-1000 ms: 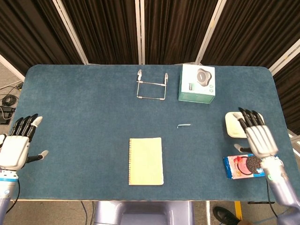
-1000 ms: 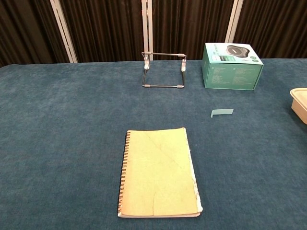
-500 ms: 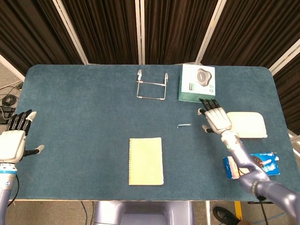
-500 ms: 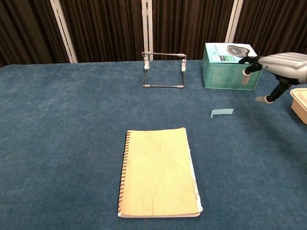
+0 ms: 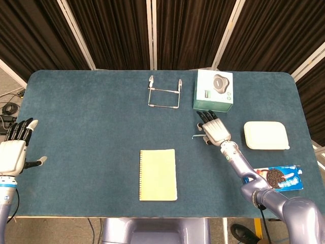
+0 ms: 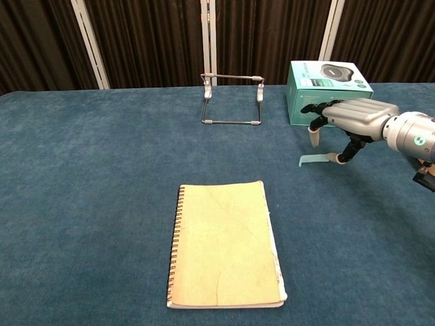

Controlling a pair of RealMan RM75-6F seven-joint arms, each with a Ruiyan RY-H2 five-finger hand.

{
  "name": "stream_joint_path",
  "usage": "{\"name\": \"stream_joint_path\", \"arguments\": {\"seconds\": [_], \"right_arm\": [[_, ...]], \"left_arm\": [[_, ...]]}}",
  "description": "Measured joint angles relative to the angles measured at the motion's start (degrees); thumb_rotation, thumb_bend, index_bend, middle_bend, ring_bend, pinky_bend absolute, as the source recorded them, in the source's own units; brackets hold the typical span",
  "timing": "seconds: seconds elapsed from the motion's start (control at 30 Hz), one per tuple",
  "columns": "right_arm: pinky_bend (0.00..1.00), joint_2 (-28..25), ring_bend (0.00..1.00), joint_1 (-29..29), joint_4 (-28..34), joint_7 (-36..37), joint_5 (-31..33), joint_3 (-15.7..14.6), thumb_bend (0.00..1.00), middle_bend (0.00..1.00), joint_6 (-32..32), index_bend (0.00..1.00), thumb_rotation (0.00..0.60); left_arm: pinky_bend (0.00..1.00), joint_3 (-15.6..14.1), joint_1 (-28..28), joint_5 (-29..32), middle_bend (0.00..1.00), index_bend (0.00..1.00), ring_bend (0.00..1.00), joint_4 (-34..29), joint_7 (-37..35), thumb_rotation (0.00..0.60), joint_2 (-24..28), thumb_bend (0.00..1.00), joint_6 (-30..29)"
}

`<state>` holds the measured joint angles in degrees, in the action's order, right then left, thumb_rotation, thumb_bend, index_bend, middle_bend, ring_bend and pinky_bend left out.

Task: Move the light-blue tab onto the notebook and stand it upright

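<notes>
Light-blue tab point(image 6: 314, 159) stands on its long edge on worktop point(image 5: 91, 127), right of notebook point(image 6: 224, 245). Right robot hand point(image 6: 343, 119) over tab, fingers apart, holding nothing; thumb tip at tab's edge. Left robot hand point(image 5: 14, 152) spread, apart, far left.

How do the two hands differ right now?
The right hand hovers over the tab mid-table, fingers spread downward; the left hand sits at the table's far left edge, away from everything. Both hold nothing, fingers apart.
</notes>
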<state>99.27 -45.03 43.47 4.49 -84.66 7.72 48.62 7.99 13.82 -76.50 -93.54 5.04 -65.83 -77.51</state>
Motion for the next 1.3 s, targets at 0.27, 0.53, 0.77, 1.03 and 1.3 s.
{"name": "stream_joint_path", "arguments": {"seconds": [0.27, 0.53, 0.77, 1.03, 1.3], "right_arm": [[0.0, 1.4, 0.0, -0.4, -2.8, 0.1, 0.1, -1.2, 0.31, 0.0, -0.8, 0.5, 0.6], [0.0, 2.4, 0.0, -0.6, -4.5, 0.9, 0.4, -1.7, 0.33, 0.0, -1.3, 0.54, 0.6], [0.0, 3.6, 0.0, -0.8, -6.5, 1.7, 0.4, -2.1, 0.39, 0.0, -1.6, 0.63, 0.6], [0.0, 3.0, 0.0, -0.6, -5.5, 3.3, -1.0, -2.9, 0.47, 0.0, 1.6, 0.66, 0.6], [0.0, -3.1, 0.0, -0.9, 6.9, 0.0, -2.6, -2.7, 0.49, 0.0, 5.1, 0.67, 0.6]], "left_arm": [[0.0, -0.1, 0.1, 0.0, 0.0, 0.0, 0.0, 0.0, -0.1, 0.6, 0.0, 0.0, 0.0], [0.0, -0.1, 0.1, 0.2, 0.0, 0.0, 0.0, 0.1, 0.1, 0.6, -0.1, 0.0, 0.0], [0.0, 0.0, 0.3, 0.7, 0.0, 0.0, 0.0, 0.3, 0.3, 0.6, -0.3, 0.0, 0.3], [0.0, -0.2, 0.4, 0.5, 0.0, 0.0, 0.0, 0.1, 0.3, 0.6, -0.3, 0.0, 0.4], [0.0, -0.6, 0.4, -0.3, 0.0, 0.0, 0.0, -0.4, -1.3, 0.6, 0.3, 0.0, 0.8]]}}
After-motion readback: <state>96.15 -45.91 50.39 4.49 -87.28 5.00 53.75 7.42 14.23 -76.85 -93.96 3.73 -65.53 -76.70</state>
